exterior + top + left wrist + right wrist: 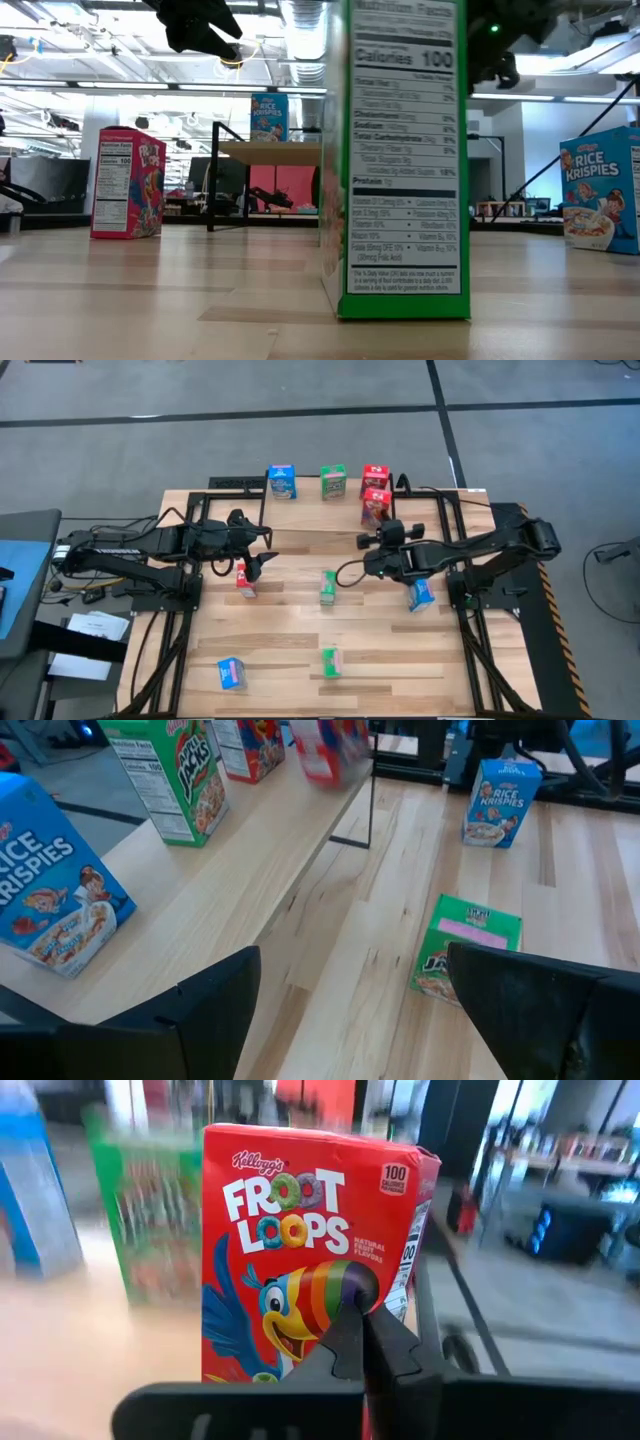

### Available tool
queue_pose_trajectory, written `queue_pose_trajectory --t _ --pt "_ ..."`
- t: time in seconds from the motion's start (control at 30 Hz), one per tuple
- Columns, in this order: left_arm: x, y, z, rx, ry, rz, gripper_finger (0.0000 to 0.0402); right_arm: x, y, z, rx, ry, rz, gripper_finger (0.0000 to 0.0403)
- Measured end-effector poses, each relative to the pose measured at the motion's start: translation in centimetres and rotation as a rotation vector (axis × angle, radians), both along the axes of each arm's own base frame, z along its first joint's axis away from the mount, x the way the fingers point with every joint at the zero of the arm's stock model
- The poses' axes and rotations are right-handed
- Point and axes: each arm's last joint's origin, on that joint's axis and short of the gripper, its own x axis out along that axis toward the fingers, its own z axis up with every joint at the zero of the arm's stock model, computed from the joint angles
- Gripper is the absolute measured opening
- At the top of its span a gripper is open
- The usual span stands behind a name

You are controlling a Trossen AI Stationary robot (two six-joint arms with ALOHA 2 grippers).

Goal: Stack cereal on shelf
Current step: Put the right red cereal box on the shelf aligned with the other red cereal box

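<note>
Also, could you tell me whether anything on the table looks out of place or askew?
One green cereal box stands upright on the tabletop beside the shelf, like the nearby blue box. Nothing looks spilled or damaged.

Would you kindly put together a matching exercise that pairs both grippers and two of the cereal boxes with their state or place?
Things:
1. left gripper
2. right gripper
3. blue box farthest from the low camera
4. green box nearest the low camera

States or places:
a. upright on the tabletop
b. jaws shut
c. standing on the shelf
d. jaws open

Pairs: 1-d, 2-b, 3-c, 4-a.
</note>
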Motion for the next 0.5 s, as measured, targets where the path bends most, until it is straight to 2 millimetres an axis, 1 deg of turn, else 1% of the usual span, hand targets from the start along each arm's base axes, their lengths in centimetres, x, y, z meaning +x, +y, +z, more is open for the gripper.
queue_pose_trajectory --t 0.1,0.3,0.37,0.5 --pt "0.0 0.0 0.0 0.0 0.002 0.0 0.0311 0.8 -0.5 -0.5 0.007 0.017 0.001 0.0006" --pt "0.0 0.0 0.0 0.005 0.003 -0.002 0.0311 0.9 -1.2 -0.9 0.017 0.037 -0.013 0.0006" --pt "0.0 0.0 0.0 0.012 0.007 -0.006 0.0311 1.0 -1.3 -0.8 0.015 0.039 -0.014 0.0007" --pt "0.0 0.0 0.0 0.013 0.007 -0.006 0.0311 1.1 -1.3 -0.7 0.008 0.075 -0.008 0.0019"
